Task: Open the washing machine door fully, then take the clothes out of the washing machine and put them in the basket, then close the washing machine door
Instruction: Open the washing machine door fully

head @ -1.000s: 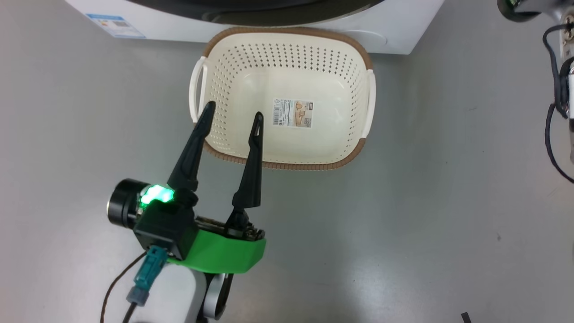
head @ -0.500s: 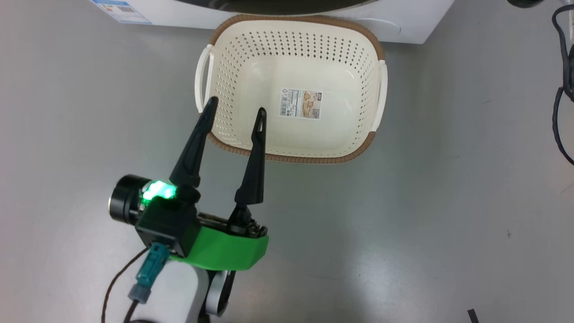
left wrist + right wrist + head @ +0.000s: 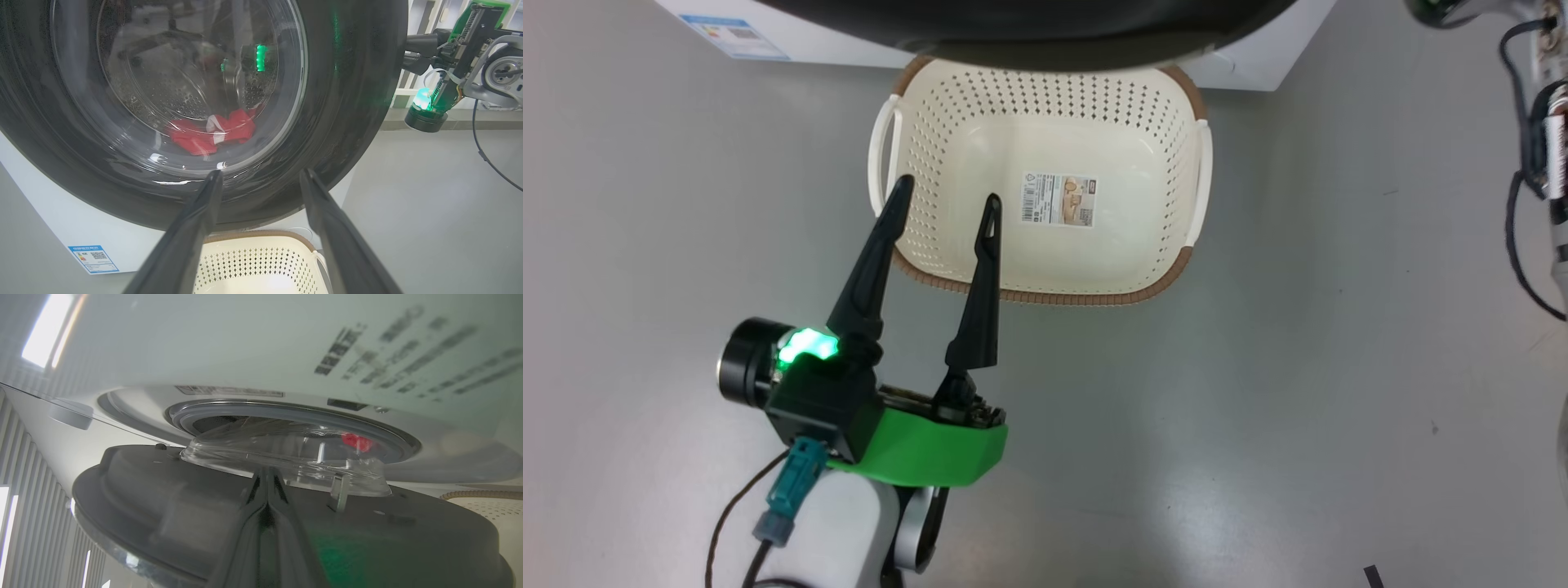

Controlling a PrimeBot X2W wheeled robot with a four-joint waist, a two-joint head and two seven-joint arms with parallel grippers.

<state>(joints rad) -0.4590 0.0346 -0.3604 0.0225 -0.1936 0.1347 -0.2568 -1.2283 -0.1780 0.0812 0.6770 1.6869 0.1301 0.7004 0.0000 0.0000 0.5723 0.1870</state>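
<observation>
My left hand [image 3: 947, 193] is wide open and empty, over the near brown rim of the cream basket [image 3: 1045, 298]. The shiny black door [image 3: 347, 102] with clear glass hangs a bit open above the basket's far side. Behind its glass lie red clothes [image 3: 192, 141] with white trim. My right hand [image 3: 267, 473] is pinched shut.

A smooth, pale grey floor [image 3: 1258, 425] with a dull sheen spreads beneath and all around the left pincer [image 3: 947, 191], catching soft, blurred reflections. Well to that pincer's right and back toward its wrist end, a short black strip [image 3: 1372, 576] lies on the floor at the frame's corner. A tiny dark speck [image 3: 1433, 428] sits a little farther forward. In the left wrist view, white upright bars [image 3: 421, 16] stand far ahead and to the right of the fingertips. In the right wrist view, white vertical slats [image 3: 28, 498] rise left of the right pincer [image 3: 266, 473], with bright gaps between them.
</observation>
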